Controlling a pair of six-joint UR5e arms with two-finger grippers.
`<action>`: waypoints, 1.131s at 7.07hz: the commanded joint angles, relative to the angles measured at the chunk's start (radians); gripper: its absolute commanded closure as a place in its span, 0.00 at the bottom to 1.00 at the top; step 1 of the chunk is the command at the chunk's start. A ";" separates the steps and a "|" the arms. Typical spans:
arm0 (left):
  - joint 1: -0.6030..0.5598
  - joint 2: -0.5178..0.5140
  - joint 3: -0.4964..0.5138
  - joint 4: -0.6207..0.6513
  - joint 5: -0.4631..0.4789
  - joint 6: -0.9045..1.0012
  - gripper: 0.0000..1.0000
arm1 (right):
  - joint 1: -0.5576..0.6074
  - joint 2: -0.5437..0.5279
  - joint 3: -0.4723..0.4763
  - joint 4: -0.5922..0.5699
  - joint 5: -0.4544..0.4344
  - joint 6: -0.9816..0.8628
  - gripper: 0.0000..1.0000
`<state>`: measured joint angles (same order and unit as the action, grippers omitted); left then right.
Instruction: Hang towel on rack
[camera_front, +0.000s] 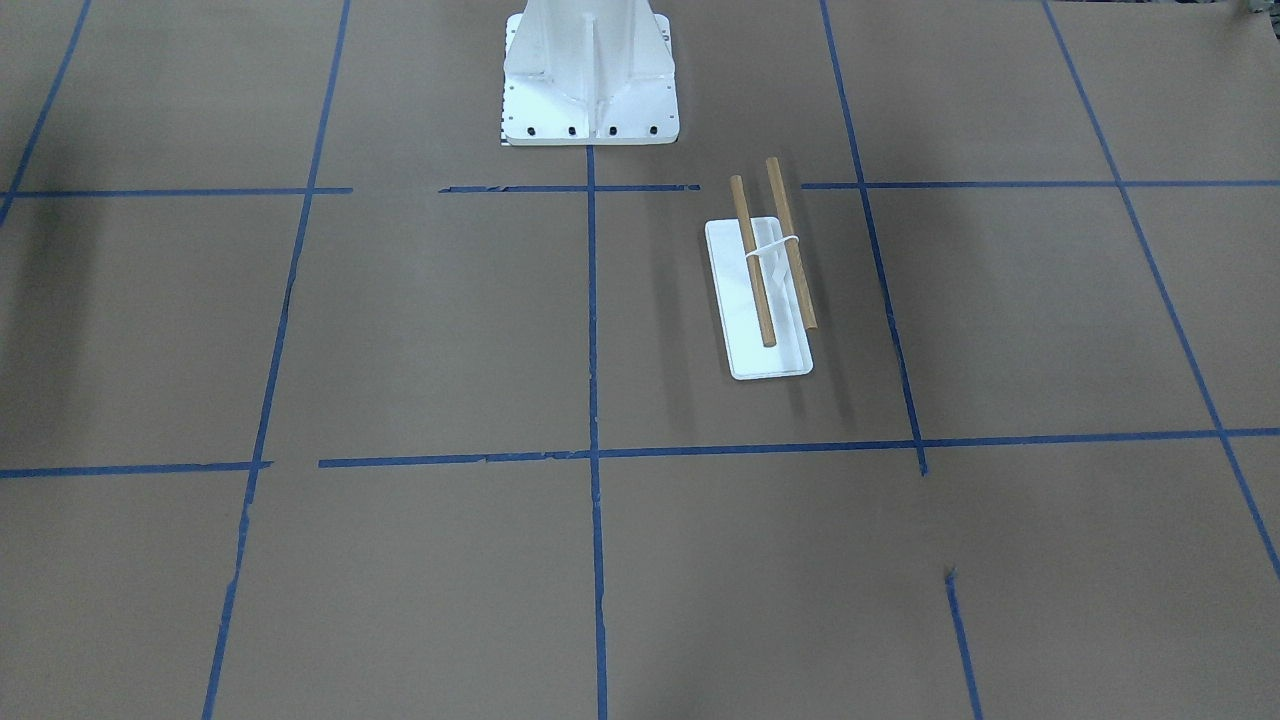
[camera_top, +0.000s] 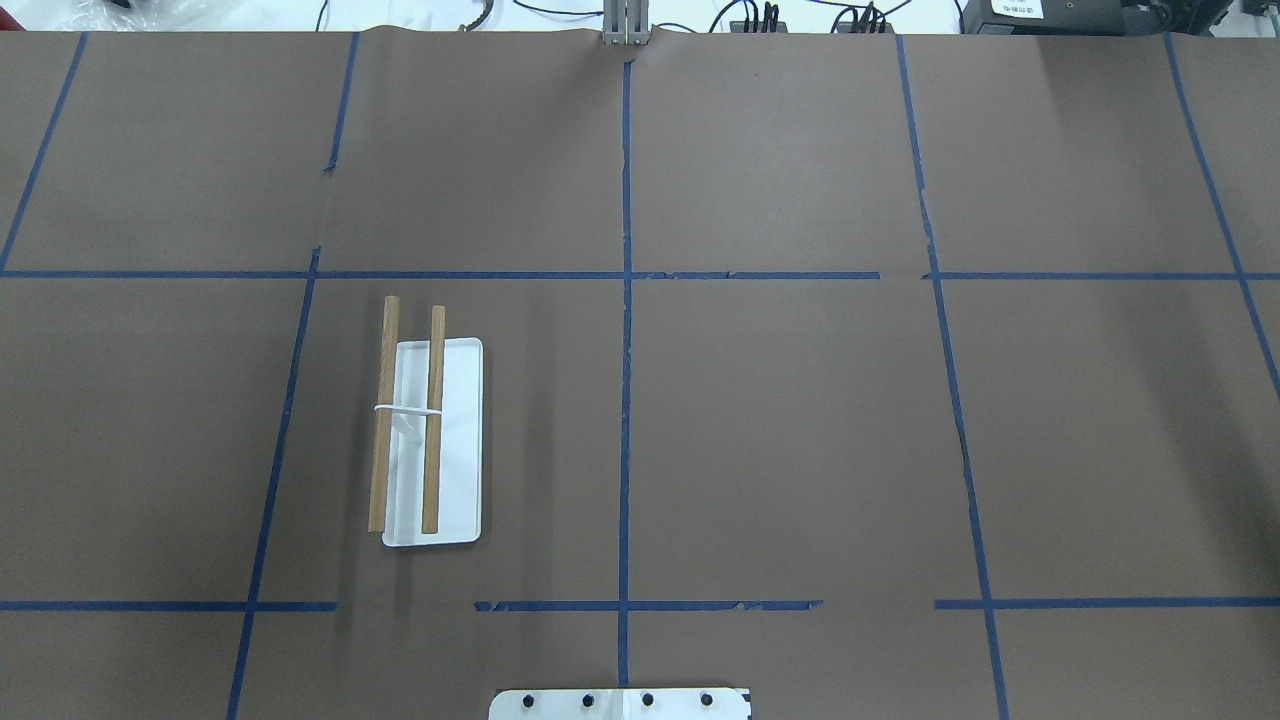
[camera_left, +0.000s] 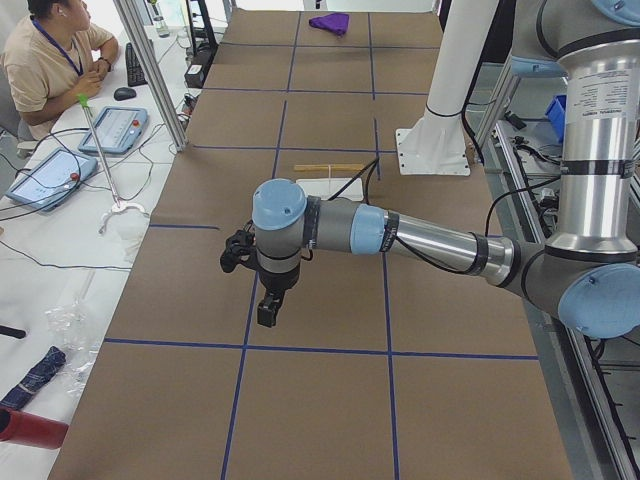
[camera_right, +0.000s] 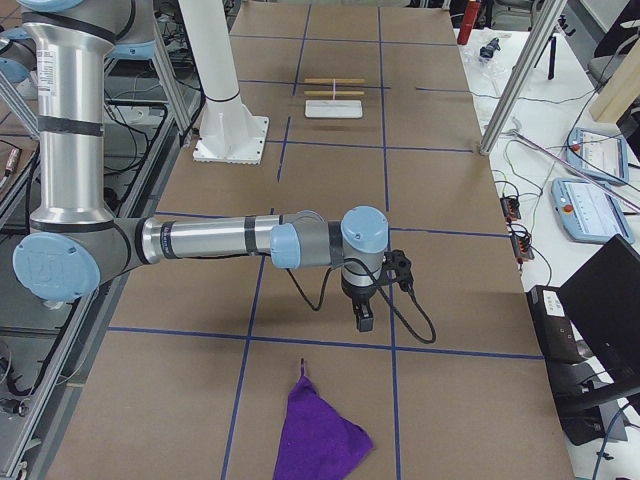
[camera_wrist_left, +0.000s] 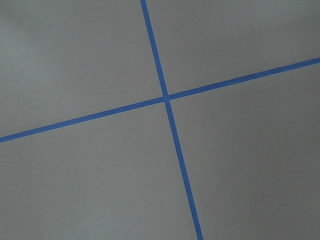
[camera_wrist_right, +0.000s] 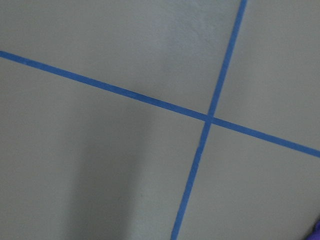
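While the purple towel (camera_right: 318, 435) lay on the desk (camera_right: 450, 150) near the right arm (camera_right: 200, 240), well apart from the 2-rod rack (camera_top: 455, 440), pickup seemed pending; both jaws' state could not be told. Next: lower onto the towel.

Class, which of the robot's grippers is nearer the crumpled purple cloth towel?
Right. The right gripper hangs close to the crumpled purple cloth towel; the left gripper is at the opposite end of the table.
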<state>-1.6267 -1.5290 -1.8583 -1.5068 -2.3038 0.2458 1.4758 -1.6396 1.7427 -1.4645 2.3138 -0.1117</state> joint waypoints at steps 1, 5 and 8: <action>0.001 -0.031 0.020 -0.256 0.001 -0.005 0.00 | -0.055 -0.044 -0.002 0.165 -0.004 0.026 0.00; 0.002 -0.028 0.097 -0.569 -0.029 -0.111 0.00 | -0.057 -0.285 -0.084 0.504 -0.156 0.165 0.01; 0.002 -0.028 0.088 -0.570 -0.029 -0.112 0.00 | -0.141 -0.258 -0.345 0.780 -0.163 0.159 0.02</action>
<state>-1.6245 -1.5575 -1.7664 -2.0761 -2.3330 0.1340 1.3684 -1.9031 1.4754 -0.7715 2.1539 0.0459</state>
